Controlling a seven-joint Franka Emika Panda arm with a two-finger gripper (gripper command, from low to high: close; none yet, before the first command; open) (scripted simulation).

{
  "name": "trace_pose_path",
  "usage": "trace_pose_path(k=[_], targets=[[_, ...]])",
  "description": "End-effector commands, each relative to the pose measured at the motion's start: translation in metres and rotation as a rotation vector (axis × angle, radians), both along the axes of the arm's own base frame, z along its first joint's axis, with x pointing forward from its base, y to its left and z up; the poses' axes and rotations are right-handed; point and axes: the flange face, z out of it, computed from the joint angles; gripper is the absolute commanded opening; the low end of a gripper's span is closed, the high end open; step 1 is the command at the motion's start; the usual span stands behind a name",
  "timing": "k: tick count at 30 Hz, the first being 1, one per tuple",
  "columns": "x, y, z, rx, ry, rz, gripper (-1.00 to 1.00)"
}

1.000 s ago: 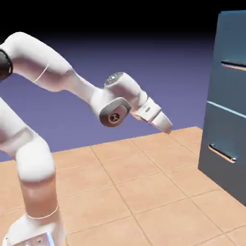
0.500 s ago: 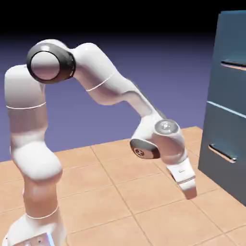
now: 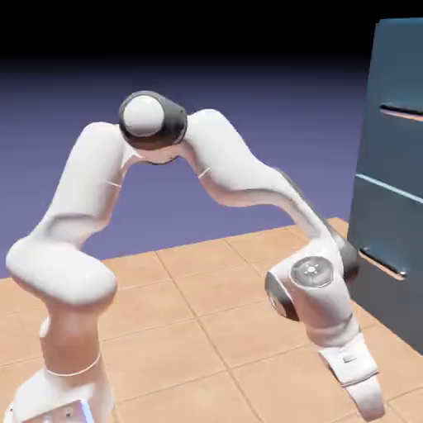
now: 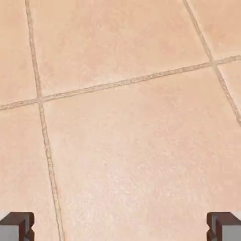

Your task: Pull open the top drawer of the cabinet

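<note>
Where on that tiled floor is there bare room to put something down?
The tiled floor is bare between the robot's base and the lowered end effector; the hand view shows only bare tile beneath it. It is crowded at the exterior view's right, where the arm's wrist hangs close beside the cabinet.

Rendered simulation scene, no real room: flat blue-violet backdrop [image 3: 248, 107] across upper frame, terracotta tile surface [image 3: 206, 330] below, untextured teal cabinet [image 3: 396, 165] at right edge.
</note>
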Motion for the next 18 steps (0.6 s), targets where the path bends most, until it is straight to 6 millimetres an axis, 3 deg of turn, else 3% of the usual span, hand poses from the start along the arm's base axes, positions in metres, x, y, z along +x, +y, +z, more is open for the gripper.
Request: trace_pose_path(k=[1, 6, 10, 14, 18], targets=[[0.003, -0.006, 0.007, -0.037, -0.016, 0.013, 0.00], [0.026, -0.022, 0.057, -0.248, -0.113, 0.112, 0.00], [0.055, -0.014, 0.111, -0.446, -0.204, 0.234, 0.00], [0.090, 0.016, 0.171, -0.665, -0.304, 0.393, 0.00], [0.129, 0.074, 0.234, -0.900, -0.414, 0.587, 0.00]])
